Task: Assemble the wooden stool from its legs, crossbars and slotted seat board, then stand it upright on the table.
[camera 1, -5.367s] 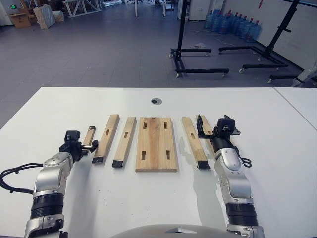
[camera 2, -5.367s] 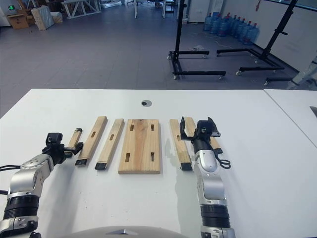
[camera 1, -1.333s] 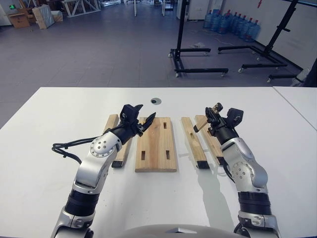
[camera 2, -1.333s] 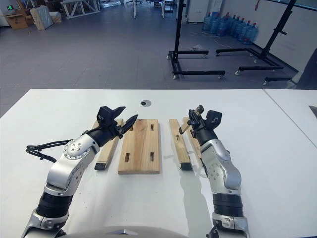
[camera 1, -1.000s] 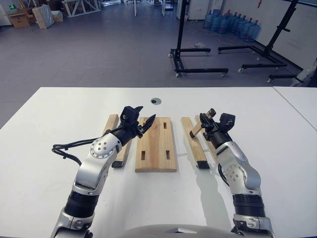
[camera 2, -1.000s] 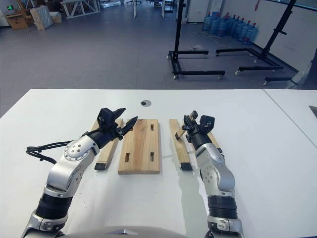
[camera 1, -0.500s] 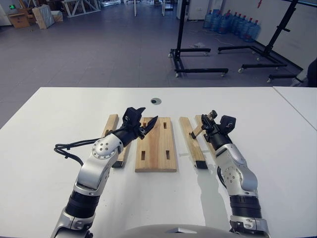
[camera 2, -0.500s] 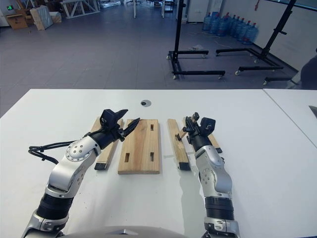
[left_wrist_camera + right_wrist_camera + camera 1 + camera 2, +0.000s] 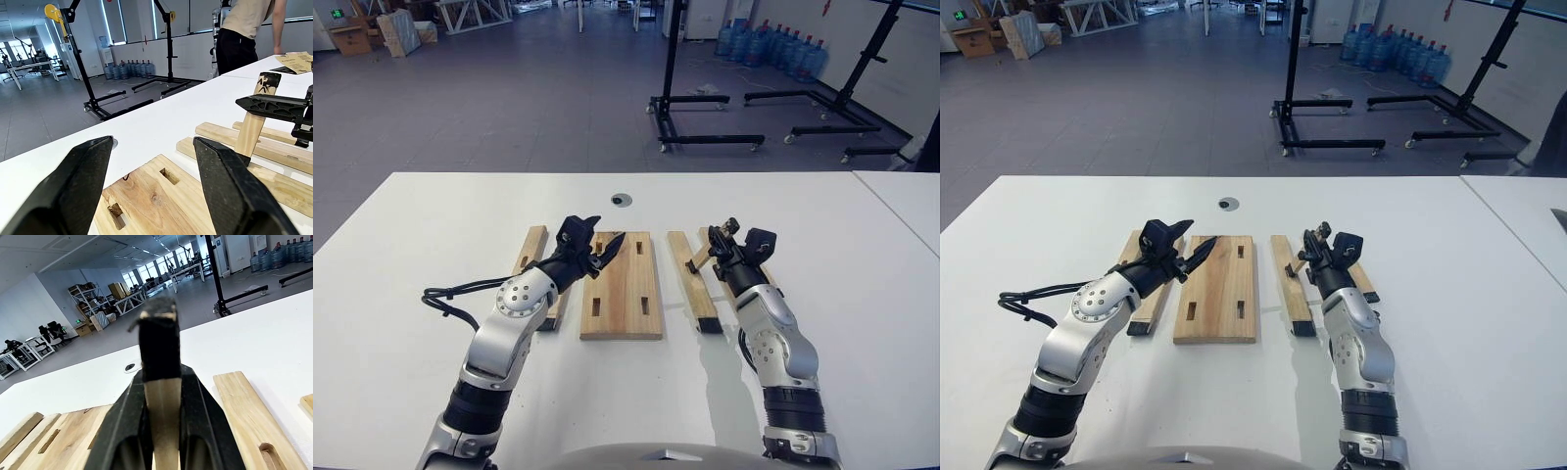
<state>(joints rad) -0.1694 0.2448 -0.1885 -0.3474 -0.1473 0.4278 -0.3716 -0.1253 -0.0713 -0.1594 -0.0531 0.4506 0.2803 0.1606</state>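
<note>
- The right claw (image 9: 719, 246) is clamped on a short crossbar (image 9: 696, 261). Over the last second or so it has moved only a little toward 9 o'clock. It is held above the slotted leg (image 9: 697, 294), which lies at 3 o'clock of the seat board (image 9: 623, 294).
- The crossbar is tilted, with its dark-capped end up. In the left wrist view its lower end appears to touch the leg near a slot, though I cannot tell whether it has entered.
- I judge this to be the first joint being started: a crossbar going into a leg. Nothing is assembled yet, and the board and legs lie flat on the counter (image 9: 411, 245).
- The left claw (image 9: 606, 234) has its fingers apart and holds nothing. It hovers over the seat board's 11 o'clock corner and has drifted slightly toward 3 o'clock in that time.
- Compared with the earliest frame, both arms were then at the outer ends of the row of parts. The left was at the 9 o'clock end and the right was over the pieces at 3 o'clock. The left is now raised and both are drawn in toward the board.
- The outer leg (image 9: 530, 250) at 9 o'clock lies where it lay then.
</note>
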